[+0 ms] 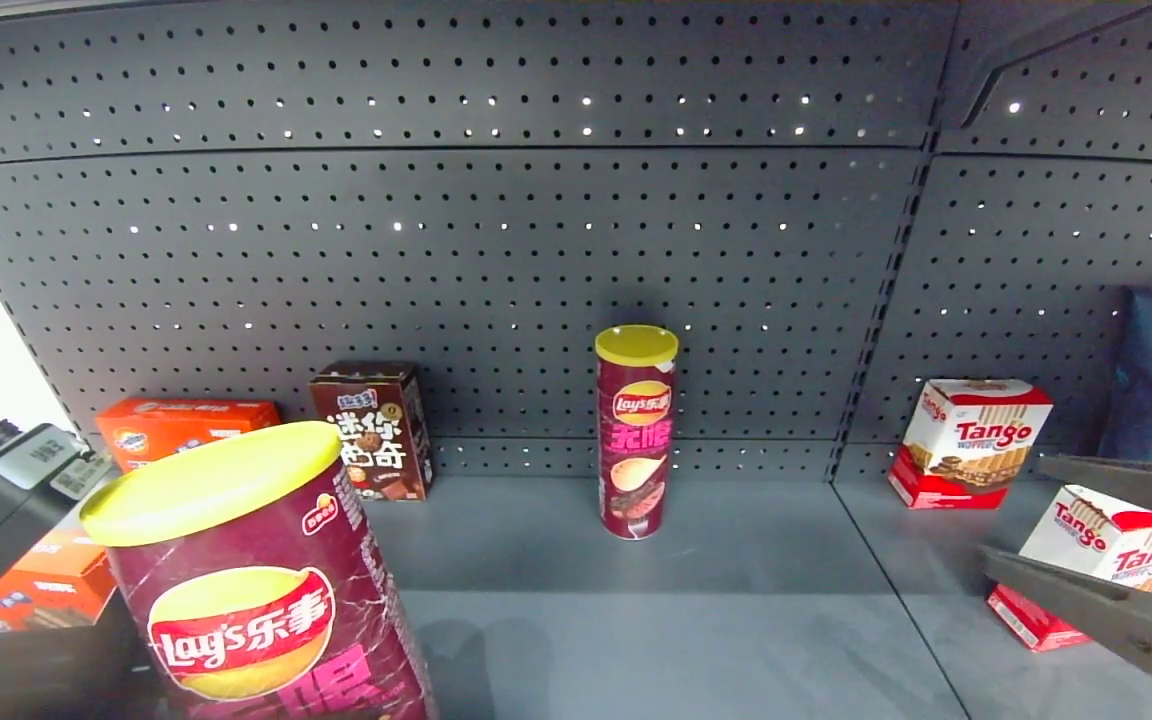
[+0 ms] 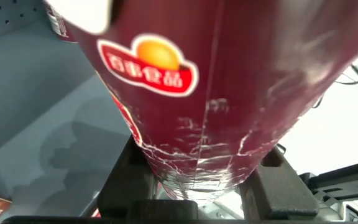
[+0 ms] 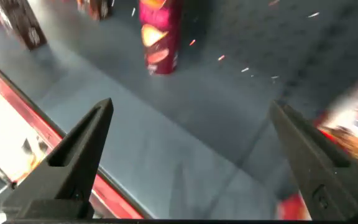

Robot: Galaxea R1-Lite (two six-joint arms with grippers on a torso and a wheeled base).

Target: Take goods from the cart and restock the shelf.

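While the chip can [image 1: 256, 590] is clamped low on its body by the left gripper [image 2: 201, 186], and the right gripper [image 3: 191, 107] is spread wide, holding nothing, the placing step is judged in hand; a bare patch of shelf board [image 1: 636, 640] ahead of the holding hand is called for, short of the second can [image 1: 635, 430] standing farther off before the pegboard [image 1: 436, 250].

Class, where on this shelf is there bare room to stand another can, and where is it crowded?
The shelf is bare between the brown box and the standing can, between that can and the wafer boxes, and along the front. Crowded: the left end, by the orange boxes, and the right end.
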